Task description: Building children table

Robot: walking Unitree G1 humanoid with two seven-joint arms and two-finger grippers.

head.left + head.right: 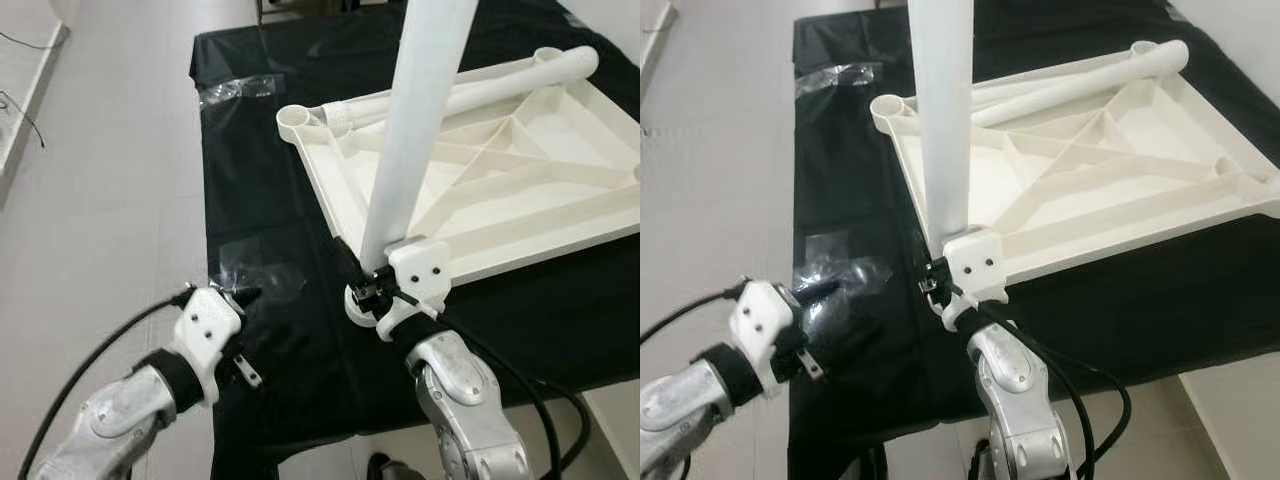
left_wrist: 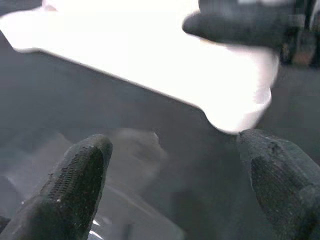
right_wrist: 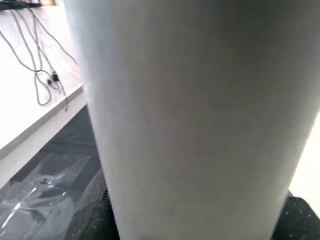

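The white table top lies upside down on a black cloth, ribs facing up. A white table leg stands nearly upright at the top's near left corner. My right gripper is shut on its lower end, just above the corner socket. In the right wrist view the leg sits close between the fingers. A second leg lies along the top's far edge. My left gripper hovers open over the cloth left of that corner, its fingers wide apart with nothing between them.
The black cloth covers a low surface whose near edge runs just past my arms. Crumpled clear plastic lies under the left gripper, and another piece at the far left. Pale floor spreads to the left.
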